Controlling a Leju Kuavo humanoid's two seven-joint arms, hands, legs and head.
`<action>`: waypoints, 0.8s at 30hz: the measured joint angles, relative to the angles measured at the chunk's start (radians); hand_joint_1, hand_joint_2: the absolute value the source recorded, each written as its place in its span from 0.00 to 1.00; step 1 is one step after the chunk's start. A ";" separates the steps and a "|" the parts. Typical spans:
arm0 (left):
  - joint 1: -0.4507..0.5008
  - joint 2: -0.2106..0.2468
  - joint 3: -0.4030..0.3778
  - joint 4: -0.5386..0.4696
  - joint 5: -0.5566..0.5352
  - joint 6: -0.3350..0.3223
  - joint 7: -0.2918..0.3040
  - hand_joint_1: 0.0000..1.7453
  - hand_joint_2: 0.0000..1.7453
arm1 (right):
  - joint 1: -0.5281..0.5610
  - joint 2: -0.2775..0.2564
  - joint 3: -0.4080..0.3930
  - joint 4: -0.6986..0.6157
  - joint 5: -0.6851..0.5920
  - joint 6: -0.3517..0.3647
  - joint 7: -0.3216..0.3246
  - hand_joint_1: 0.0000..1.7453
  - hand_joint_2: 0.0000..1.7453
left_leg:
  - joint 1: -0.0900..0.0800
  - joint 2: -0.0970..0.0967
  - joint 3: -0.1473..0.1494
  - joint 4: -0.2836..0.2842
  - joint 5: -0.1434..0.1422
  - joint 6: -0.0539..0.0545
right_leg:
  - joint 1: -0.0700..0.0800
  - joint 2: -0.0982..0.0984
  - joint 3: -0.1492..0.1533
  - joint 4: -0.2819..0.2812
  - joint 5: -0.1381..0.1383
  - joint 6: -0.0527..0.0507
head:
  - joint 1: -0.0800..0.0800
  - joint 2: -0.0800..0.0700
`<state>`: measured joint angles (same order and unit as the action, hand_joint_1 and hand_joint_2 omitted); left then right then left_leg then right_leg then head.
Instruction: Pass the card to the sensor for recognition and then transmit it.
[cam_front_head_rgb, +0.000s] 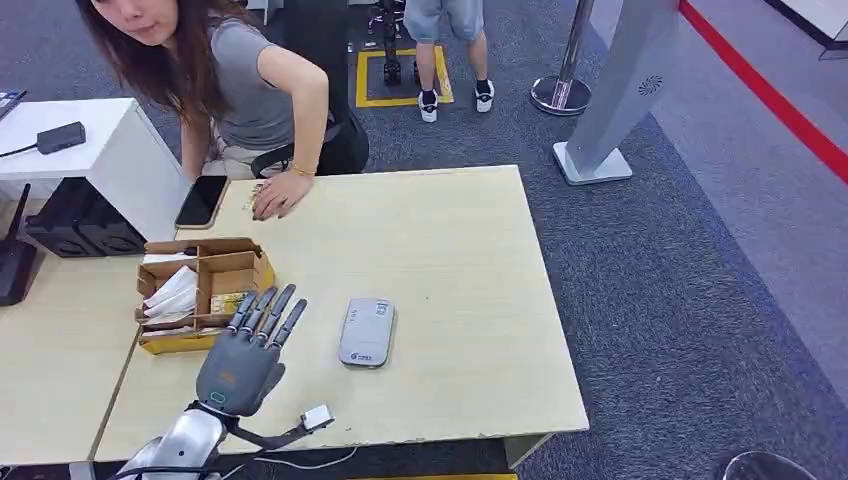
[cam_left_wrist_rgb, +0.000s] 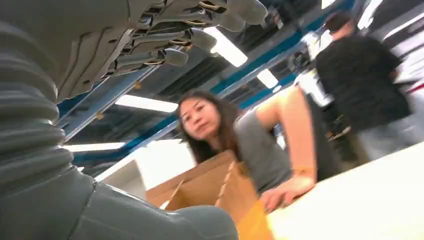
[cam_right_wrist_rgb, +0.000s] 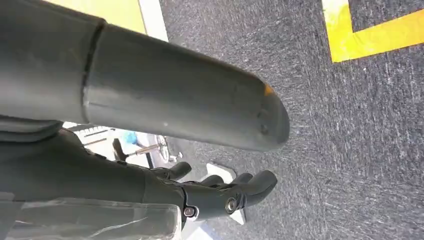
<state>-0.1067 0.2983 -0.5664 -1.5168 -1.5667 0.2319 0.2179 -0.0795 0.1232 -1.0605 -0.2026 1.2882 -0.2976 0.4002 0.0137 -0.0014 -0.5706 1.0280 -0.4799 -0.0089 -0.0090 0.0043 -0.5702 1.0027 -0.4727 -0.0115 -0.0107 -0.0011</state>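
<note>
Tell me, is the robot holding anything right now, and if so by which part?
No. The left hand hovers by the cardboard box with fingers spread, holding nothing; the right hand hangs over the floor, also holding nothing.

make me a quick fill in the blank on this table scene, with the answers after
1. The robot's left hand hovers with fingers spread, holding ____.
2. The grey card reader lies flat on the table, on the ____ side of the left hand in the head view.
3. The divided cardboard box sits just ____ the left hand's fingertips.
4. A person's hand presses on the table's far edge beside a ____.

Answers: nothing; right; beyond; phone
</note>
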 joint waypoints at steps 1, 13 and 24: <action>0.003 -0.005 0.010 0.000 0.000 -0.011 0.003 0.00 1.00 | 0.000 0.001 -0.001 0.000 0.000 -0.002 0.000 0.00 0.00 | 0.000 0.000 0.000 0.000 0.000 0.000 | 0.000 0.000 0.000 0.000 0.000 0.000 | 0.000 0.000; -0.001 -0.023 0.079 0.003 -0.001 -0.084 0.070 0.00 1.00 | 0.000 0.006 -0.010 0.000 0.000 -0.011 0.003 0.00 0.00 | 0.000 0.000 0.000 0.000 0.000 0.000 | 0.000 0.000 0.000 0.000 0.000 0.000 | 0.000 0.000; -0.001 -0.027 0.088 0.005 -0.001 -0.085 0.071 0.00 1.00 | 0.000 0.006 -0.016 0.000 0.000 -0.011 0.004 0.00 0.00 | 0.000 0.000 0.000 0.000 0.000 0.000 | 0.000 0.000 0.000 0.000 0.000 0.000 | 0.000 0.000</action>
<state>-0.1080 0.2716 -0.4784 -1.5122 -1.5679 0.1465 0.2888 -0.0796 0.1297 -1.0769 -0.2026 1.2886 -0.3082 0.4044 0.0137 -0.0014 -0.5707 1.0280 -0.4799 -0.0089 -0.0090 0.0042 -0.5702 1.0026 -0.4726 -0.0115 -0.0111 -0.0011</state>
